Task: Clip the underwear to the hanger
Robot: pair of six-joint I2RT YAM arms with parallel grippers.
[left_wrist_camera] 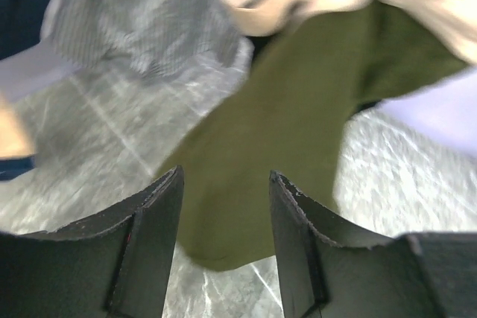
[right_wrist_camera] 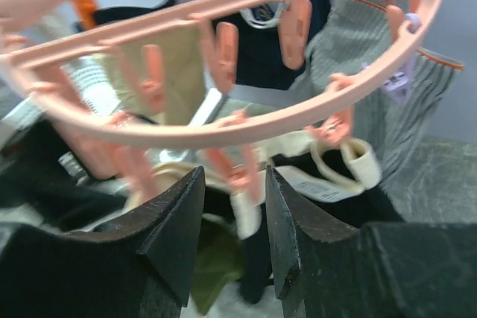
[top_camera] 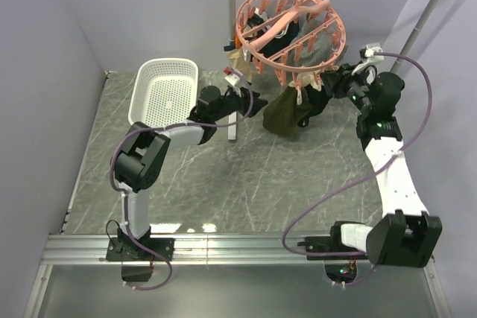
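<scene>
Top external: underwear (top_camera: 285, 115) dangles, seemingly clipped, at hanger (top_camera: 294, 17) rim; basket (top_camera: 170, 62) apart.

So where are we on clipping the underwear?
Mostly done, it seems: the underwear hangs clear of the table below the hanger, waistband up at the pegs. In hand: nothing; the left gripper is open facing the fabric, the right gripper open by the pegs. Left: maybe a second peg; how many grip it, I cannot tell.
</scene>
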